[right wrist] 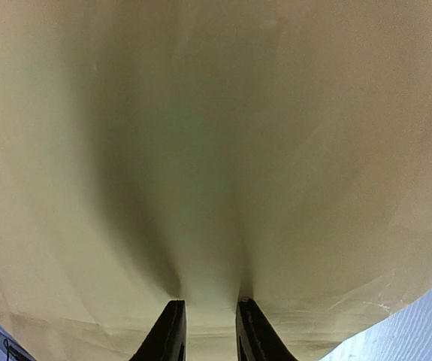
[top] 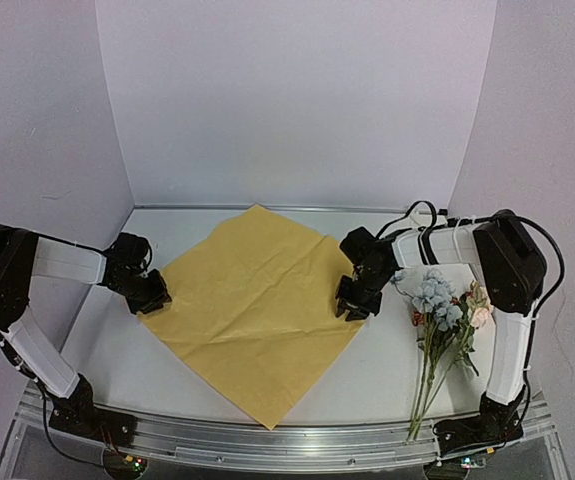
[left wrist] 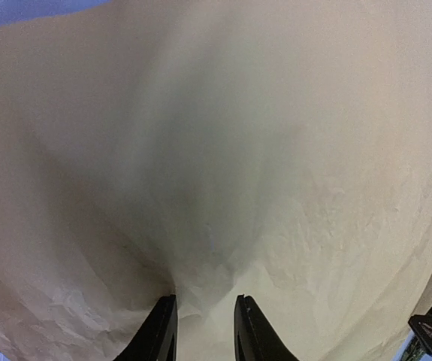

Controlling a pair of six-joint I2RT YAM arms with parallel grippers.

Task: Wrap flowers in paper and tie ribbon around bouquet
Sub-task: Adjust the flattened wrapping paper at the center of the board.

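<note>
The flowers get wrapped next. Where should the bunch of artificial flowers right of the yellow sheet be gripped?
Probably the thin green stems, about midway, from above with jaws set across them. The pale blue, white and pink artificial flowers lie flat, blooms far, stems bundled at the near end; the blooms would crush.

No writing, label, brand, number or sign can be read in any of the three views. The paper [top: 257, 305] shows only a plain yellow face with creases, with no print on it.
</note>
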